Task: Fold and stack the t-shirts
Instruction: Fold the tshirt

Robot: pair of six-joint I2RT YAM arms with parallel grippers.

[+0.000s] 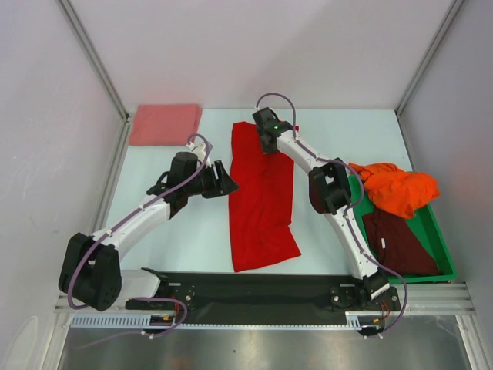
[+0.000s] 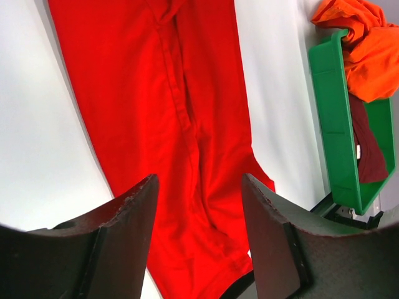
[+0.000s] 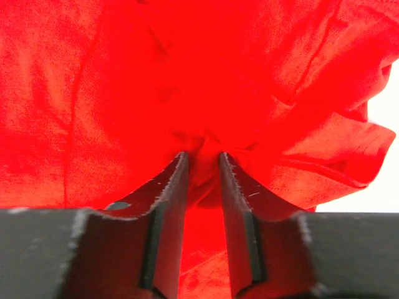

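Red t-shirt [image 1: 262,204] lies as a long strip mid-frame on the bench [image 1: 339,131]. Right hand [image 3: 202,156] pinches its upper end; left hand [image 2: 199,187] hangs released beside it. Catch every layer before folding downward.

One red t-shirt [image 1: 262,204], one folded salmon-pink t-shirt [image 1: 164,124], one orange t-shirt [image 1: 400,191], one maroon t-shirt [image 1: 397,245], four in all, one green plastic bin [image 1: 427,227], two robot arms, left arm [image 1: 139,220] and right arm [image 1: 343,220], one table [image 1: 181,250]
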